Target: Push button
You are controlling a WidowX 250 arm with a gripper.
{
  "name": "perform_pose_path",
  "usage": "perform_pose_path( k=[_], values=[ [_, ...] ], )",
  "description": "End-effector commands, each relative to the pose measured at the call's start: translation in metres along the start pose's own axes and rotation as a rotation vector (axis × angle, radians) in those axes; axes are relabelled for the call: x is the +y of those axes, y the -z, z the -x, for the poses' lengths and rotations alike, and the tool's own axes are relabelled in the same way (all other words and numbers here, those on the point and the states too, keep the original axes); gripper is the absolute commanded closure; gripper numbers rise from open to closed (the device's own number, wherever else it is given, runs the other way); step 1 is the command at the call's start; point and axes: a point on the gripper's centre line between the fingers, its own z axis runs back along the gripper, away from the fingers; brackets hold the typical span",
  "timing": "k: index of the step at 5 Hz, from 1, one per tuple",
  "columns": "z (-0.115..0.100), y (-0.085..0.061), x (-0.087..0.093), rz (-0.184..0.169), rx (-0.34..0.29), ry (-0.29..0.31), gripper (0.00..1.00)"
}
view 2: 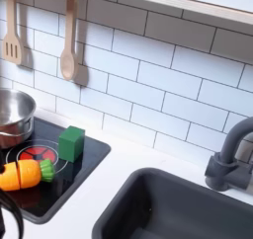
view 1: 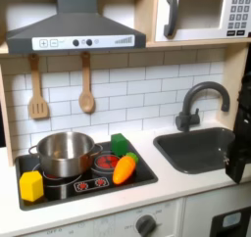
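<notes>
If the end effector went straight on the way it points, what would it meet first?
Hard to say: the end effector is a dark shape cut off at the first exterior view's right edge, pointing almost straight down. The rim of the sink would probably come first.

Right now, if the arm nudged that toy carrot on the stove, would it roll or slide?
The toy carrot looks rounded and tapered, so it would probably roll in a curve. It appears to be glossy plastic, likely light and slippery on the smooth black stovetop. The green block beside it might stop it.
</notes>
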Motion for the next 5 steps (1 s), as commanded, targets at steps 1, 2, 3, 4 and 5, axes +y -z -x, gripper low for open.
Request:
perform_pose_path(
  k=[1, 2, 3, 4, 5],
  values=[
    [0.000, 0.000, 0.000, -0.001, 0.000, 0.000, 0.00],
    [-0.008, 0.007, 0.007, -0.023, -0.003, -0.037, 0.00],
    [-0.018, 0.007, 0.011, -0.025, -0.022, -0.048, 0.00],
    [-0.026, 0.011, 0.018, -0.039, -0.016, -0.068, 0.00],
    [-0.042, 0.010, 0.026, -0.054, -0.042, -0.090, 0.00]
  ],
)
